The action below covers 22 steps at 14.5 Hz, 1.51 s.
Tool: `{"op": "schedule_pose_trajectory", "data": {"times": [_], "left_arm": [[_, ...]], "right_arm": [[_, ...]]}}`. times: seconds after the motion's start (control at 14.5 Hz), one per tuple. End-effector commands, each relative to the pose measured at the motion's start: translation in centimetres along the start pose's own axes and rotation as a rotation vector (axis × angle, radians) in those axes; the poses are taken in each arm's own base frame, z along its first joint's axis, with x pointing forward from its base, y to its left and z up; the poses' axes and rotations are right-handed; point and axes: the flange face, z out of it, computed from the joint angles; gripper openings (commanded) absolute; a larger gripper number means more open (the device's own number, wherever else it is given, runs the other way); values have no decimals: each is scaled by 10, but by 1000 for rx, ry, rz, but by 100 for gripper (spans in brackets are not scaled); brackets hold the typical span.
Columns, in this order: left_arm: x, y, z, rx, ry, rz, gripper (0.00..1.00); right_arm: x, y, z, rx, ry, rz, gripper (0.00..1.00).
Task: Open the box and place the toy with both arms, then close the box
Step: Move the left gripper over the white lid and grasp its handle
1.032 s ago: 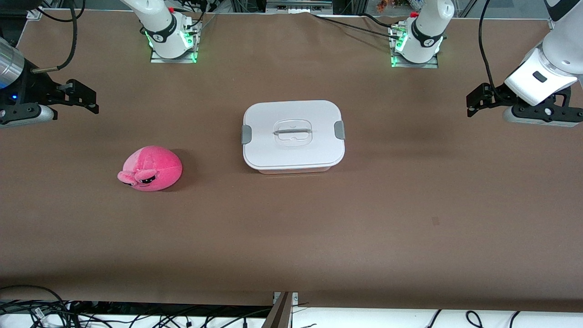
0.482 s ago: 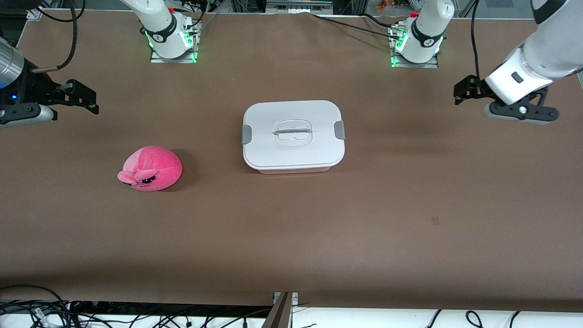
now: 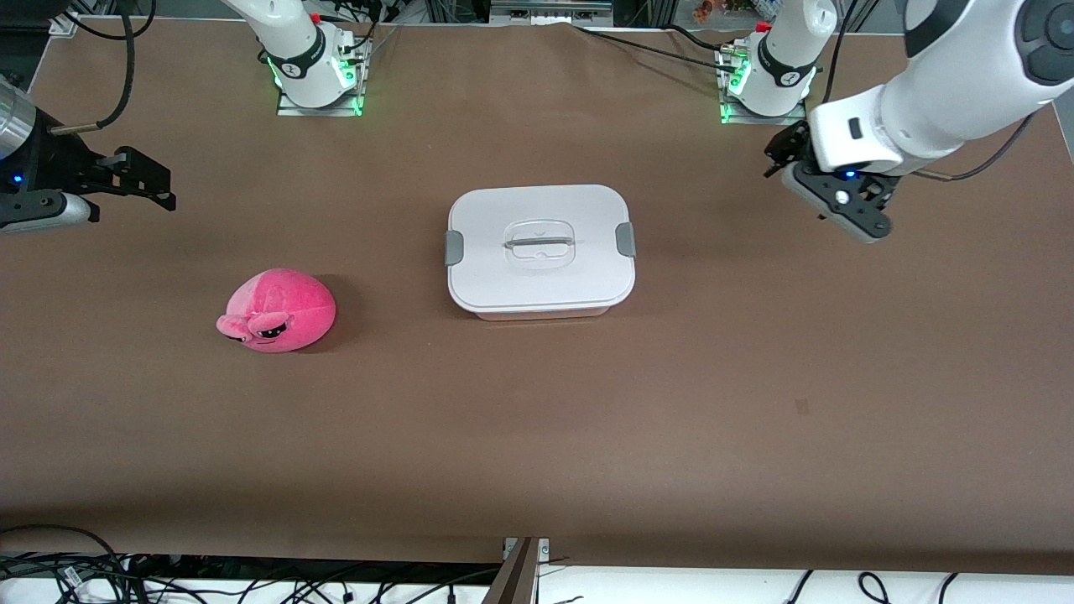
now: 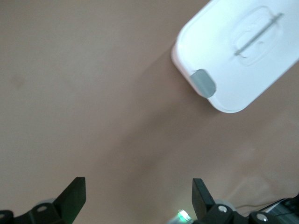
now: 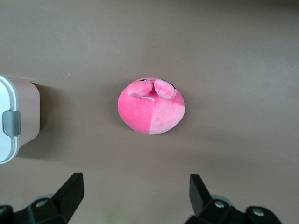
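Left gripper (image 3: pixel 784 155) has been swung inward over bare table toward lidded translucent pink plastic box (image 3: pixel 540 249), jaws spread, empty. Right gripper (image 3: pixel 159 180) is parked, agape, over table near round pink plush toy (image 3: pixel 277 309).

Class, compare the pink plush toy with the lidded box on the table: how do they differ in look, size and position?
The toy is a round, two-tone pink plush; the box is a rounded rectangle with a white lid. The toy is smaller than the box. The toy lies nearer the front camera, toward the right arm's end; the box sits mid-table. Both rest untouched on the brown table.
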Motion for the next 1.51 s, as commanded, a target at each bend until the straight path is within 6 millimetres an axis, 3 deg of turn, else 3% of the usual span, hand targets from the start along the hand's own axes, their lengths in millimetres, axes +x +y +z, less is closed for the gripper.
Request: {"op": "schedule_pose_trajectory", "data": {"times": [0.0, 0.14, 0.28, 0.34, 0.62, 0.96, 1.03, 1.17, 1.31, 1.38, 1.45], "left_arm": [[54, 43, 34, -5, 18, 246, 100], [90, 80, 70, 4, 34, 366, 100], [119, 113, 120, -62, -3, 415, 100], [133, 131, 130, -51, 15, 453, 100], [167, 171, 163, 3, 132, 550, 100], [188, 205, 217, 12, 157, 607, 100], [191, 205, 224, 14, 162, 609, 87], [192, 215, 232, 13, 160, 623, 40], [191, 217, 235, 10, 156, 625, 7], [191, 217, 235, 10, 154, 624, 0], [191, 216, 234, 11, 156, 623, 0]], "right_arm": [[0, 4, -6, 18, 14, -11, 100], [0, 3, -6, 18, 16, -12, 100], [0, 3, -6, 18, 16, -14, 100], [0, 1, -7, 18, 17, -17, 100], [8, -3, 0, 17, 26, -26, 100], [12, -8, 6, 16, 20, -36, 100], [12, -7, 6, 16, 20, -35, 100], [12, -7, 7, 16, 17, -36, 100], [13, -7, 8, 17, 15, -36, 100], [14, -7, 10, 17, 12, -36, 100], [14, -7, 10, 17, 12, -36, 100]]}}
